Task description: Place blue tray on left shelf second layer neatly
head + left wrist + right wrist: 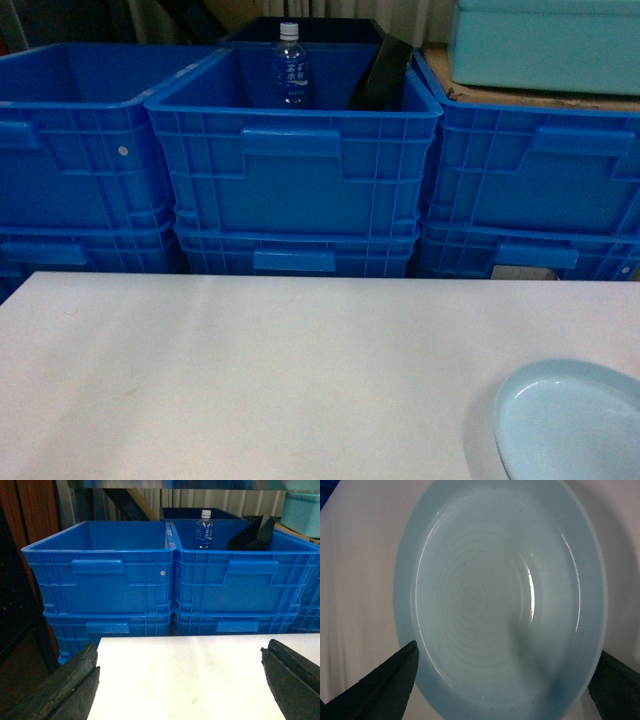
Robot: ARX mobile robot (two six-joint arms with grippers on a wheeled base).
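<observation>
The blue tray [572, 420] is a pale round dish lying flat on the white table [250, 370] at its front right corner, partly cut off by the head view's edge. Seen from the right wrist, the tray [485, 595] fills the picture, with faint rings inside. My right gripper [509, 650] is open above it, one dark finger [390, 685] off its left rim and the other off its right rim. My left gripper [180, 650] is open at the table's near side, facing across bare table to the far edge, holding nothing. Neither gripper shows in the head view. The left shelf second layer is out of view.
Deep-blue crates [295, 150] are stacked two high in a row behind the table. The middle one holds a water bottle [290, 65] and a black object [382, 75]. A teal box [545, 45] sits at the back right. A steel upright [65, 502] rises behind the left crate.
</observation>
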